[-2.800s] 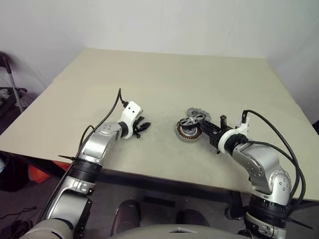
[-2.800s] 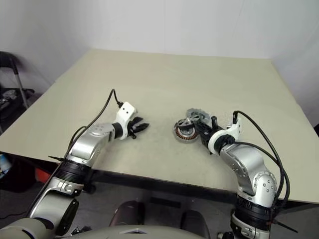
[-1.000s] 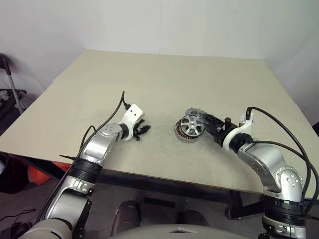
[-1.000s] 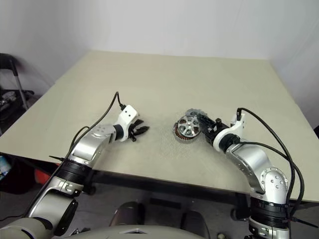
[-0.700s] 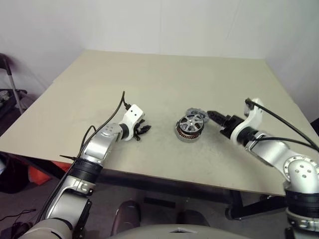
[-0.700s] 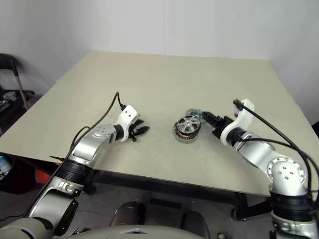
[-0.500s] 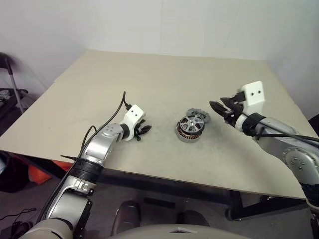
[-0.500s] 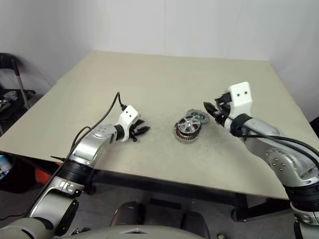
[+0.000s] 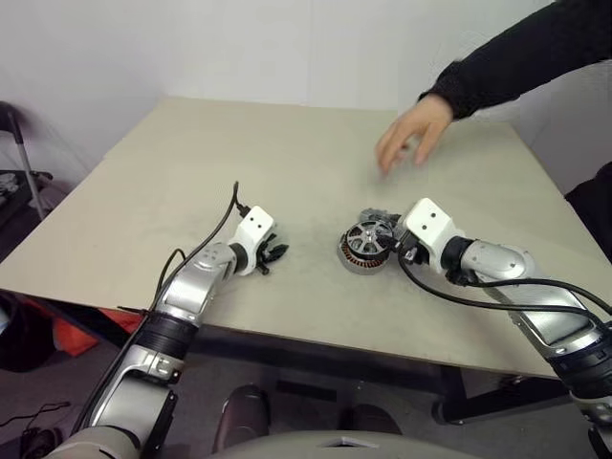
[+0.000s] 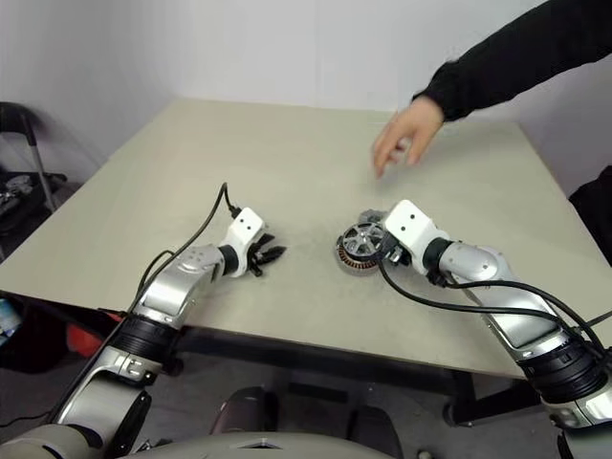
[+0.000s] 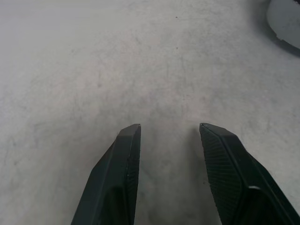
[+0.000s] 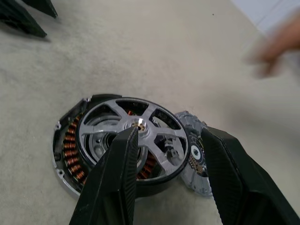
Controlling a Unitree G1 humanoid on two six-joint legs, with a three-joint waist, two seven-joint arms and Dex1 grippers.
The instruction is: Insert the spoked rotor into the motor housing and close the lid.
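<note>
The spoked rotor (image 12: 136,133), dark rim with silver spokes, lies off-centre on the motor housing (image 12: 68,157), whose copper windings show on one side. The grey notched lid (image 12: 196,161) lies on the table behind them, partly under the rotor's edge. My right gripper (image 12: 169,132) hovers just over the rotor and lid, open, holding nothing; in the head view my right gripper (image 9: 395,251) is just right of the rotor (image 9: 366,238). My left gripper (image 9: 276,254) rests low over bare table, left of the housing (image 9: 352,256), open and empty (image 11: 171,127).
A person's hand (image 9: 406,139) on a black sleeve (image 9: 516,57) reaches in from the upper right, above the far side of the beige table (image 9: 191,153). A chair (image 9: 19,163) stands off the table's left edge.
My right gripper let go of the rotor, swung up and rolled over, then came back down beside it. A person's arm has come in from the upper right. The left arm stayed put.
</note>
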